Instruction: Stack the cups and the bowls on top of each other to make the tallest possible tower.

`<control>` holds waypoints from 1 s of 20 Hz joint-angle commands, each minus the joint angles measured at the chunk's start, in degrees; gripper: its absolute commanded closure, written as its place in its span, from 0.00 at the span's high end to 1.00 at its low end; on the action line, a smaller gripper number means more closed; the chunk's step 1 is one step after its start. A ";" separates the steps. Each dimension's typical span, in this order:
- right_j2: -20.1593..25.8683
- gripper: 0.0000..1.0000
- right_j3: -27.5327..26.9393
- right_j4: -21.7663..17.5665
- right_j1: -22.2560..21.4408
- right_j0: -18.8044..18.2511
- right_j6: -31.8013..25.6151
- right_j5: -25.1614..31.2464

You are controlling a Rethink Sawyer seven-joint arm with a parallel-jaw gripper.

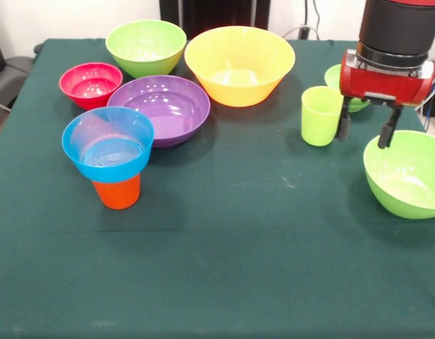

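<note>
Black cylindrical arm [400,28], red wrist block, two dark claw [366,128] fingers

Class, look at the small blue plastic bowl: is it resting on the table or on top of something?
On top of something. The small blue plastic bowl sits upright on the orange plastic cup, clear of the green tablecloth.

this looks like a robotics lab or test room. a table [224,233] draped in dark green cloth fills the view, set with bright plastic bowls [239,65] and cups [320,115] like a staged trial. a red and black robot arm [392,42] hangs over it, cables [311,21] trail along a plain pale wall [76,18], and dark equipment [214,14] stands behind.
</note>
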 commanded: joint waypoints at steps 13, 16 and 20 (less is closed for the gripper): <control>2.89 1.00 -5.15 0.33 8.88 0.12 6.19 -2.25; 2.75 1.00 -7.42 0.31 10.32 0.11 5.67 -1.37; 2.58 1.00 -10.01 0.42 11.75 0.28 5.19 0.04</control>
